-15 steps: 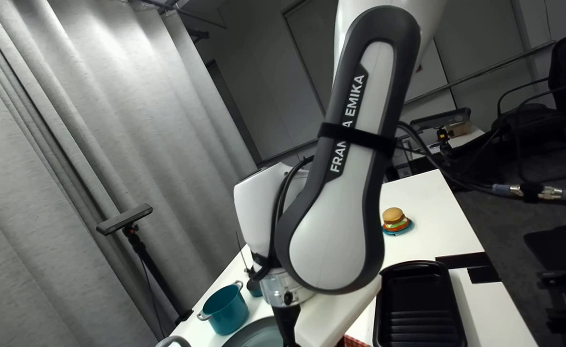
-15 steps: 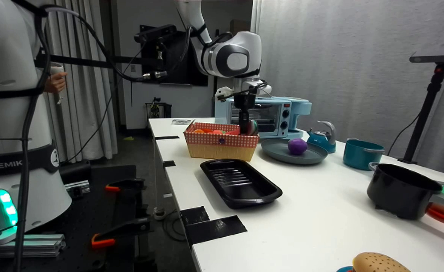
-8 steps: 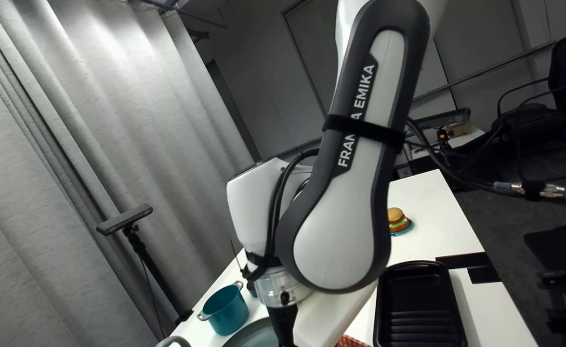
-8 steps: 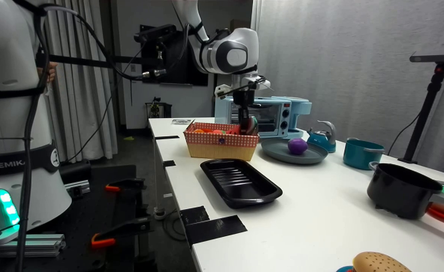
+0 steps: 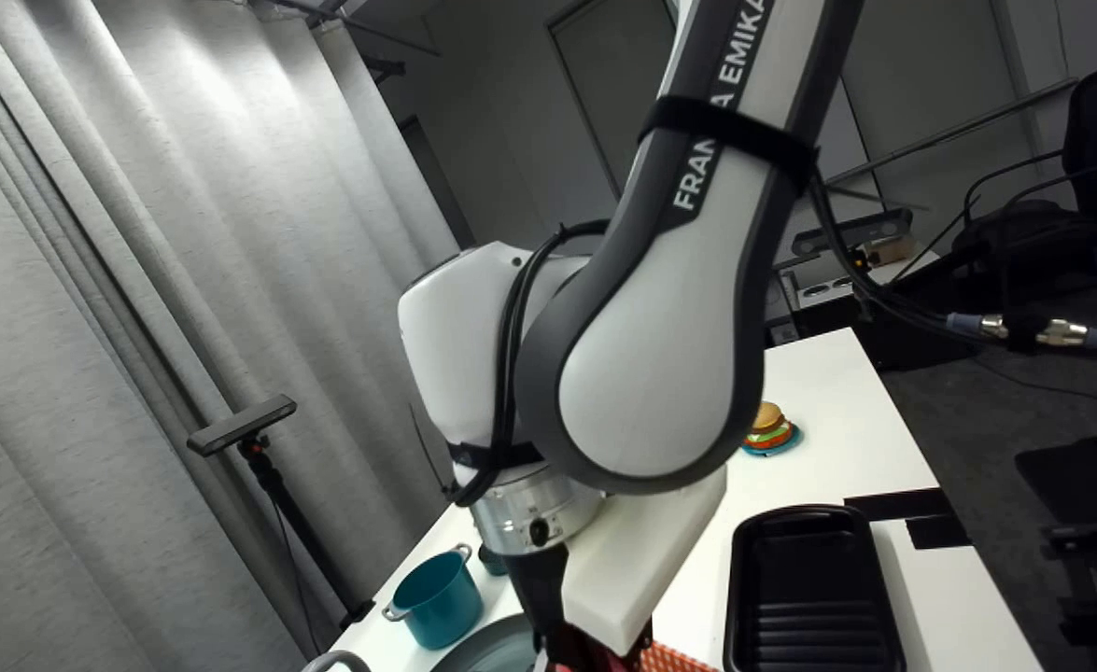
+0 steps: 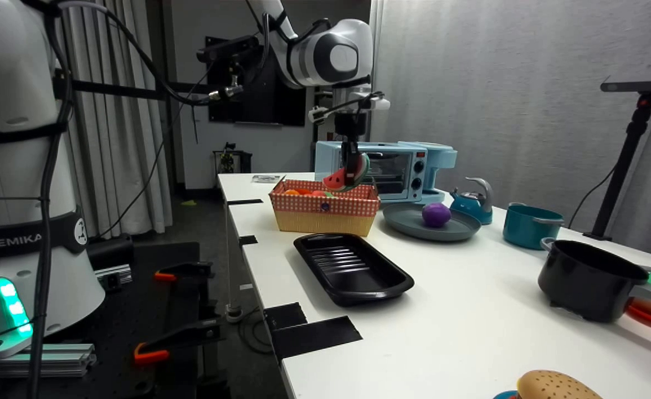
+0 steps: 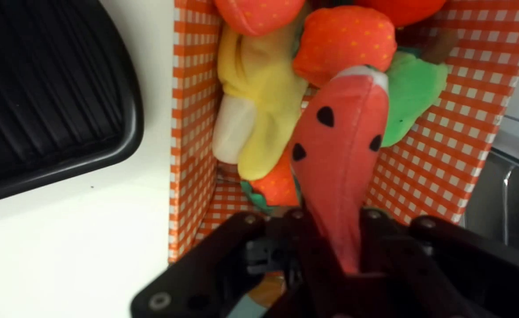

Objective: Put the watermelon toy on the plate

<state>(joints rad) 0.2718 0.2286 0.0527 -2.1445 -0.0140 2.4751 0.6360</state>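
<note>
My gripper (image 7: 330,221) is shut on the red watermelon toy (image 7: 343,132), which sticks out between the fingers in the wrist view. In an exterior view the watermelon toy (image 6: 336,180) hangs from the gripper (image 6: 351,176), tilted, its green rind to one side. Its lower edge is about level with the basket's rim. The grey-green plate (image 6: 403,223) stands beside the basket, with a purple toy (image 6: 436,214) on it. Part of the plate (image 5: 497,647) also shows at the bottom edge of an exterior view, where the arm hides much of the gripper.
The checkered basket (image 6: 325,221) below the gripper holds soft toys, including a yellow banana (image 7: 268,119) and strawberries (image 7: 345,42). A black tray (image 6: 353,269) lies in front. A blue toaster oven (image 6: 386,166) stands behind. A teal kettle (image 6: 472,205) and teal pot (image 6: 530,226) stand beyond the plate.
The gripper has risen and shifted slightly left in an exterior view, lifting the watermelon toy up from inside the basket. The plate and basket have not moved.
</note>
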